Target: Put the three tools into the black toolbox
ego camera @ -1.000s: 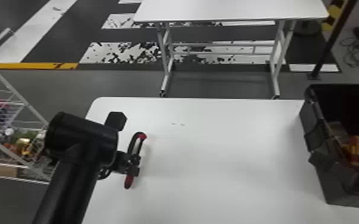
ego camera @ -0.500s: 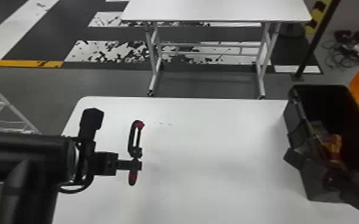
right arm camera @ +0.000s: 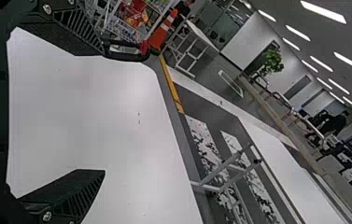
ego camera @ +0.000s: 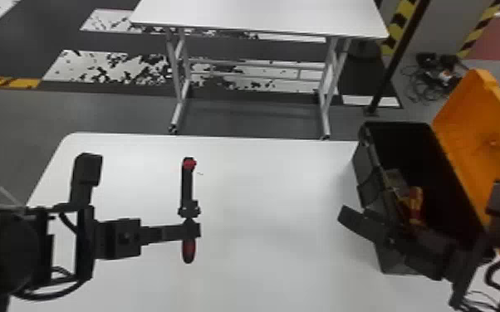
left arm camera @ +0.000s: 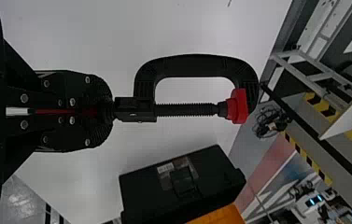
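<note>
Left gripper (ego camera: 191, 229) over the left part of the white table (ego camera: 270, 199), narrowed down on the clamp (left arm camera: 197, 65), the red handle (ego camera: 188, 251) between its fingers (left arm camera: 78, 93). In the head view the clamp's black frame points toward the table's far edge, handle end nearer the robot. It is held clear of the tabletop.

Right gripper (ego camera: 386, 238) in front of the toolbox, hiding part of its near end. Wrist view gives the state: fingers (right arm camera: 73, 193) spread wide, nothing between them but a look at the tabletop beyond.

Black toolbox (ego camera: 363, 170) on the table's right side, orange lid (ego camera: 481, 137) standing open on the box's right. Inside, a red-and-yellow tool (ego camera: 416, 203); next to it a greyish piece (ego camera: 396, 178) — too unclear to name.

Surroundings: a second white table (ego camera: 261, 16) farther off, beyond the first; tangled cables (ego camera: 432, 79) on the floor to its right. Right wrist view adds an orange cone (right arm camera: 162, 32) and a leafy plant (right arm camera: 271, 63) well back in the room.
</note>
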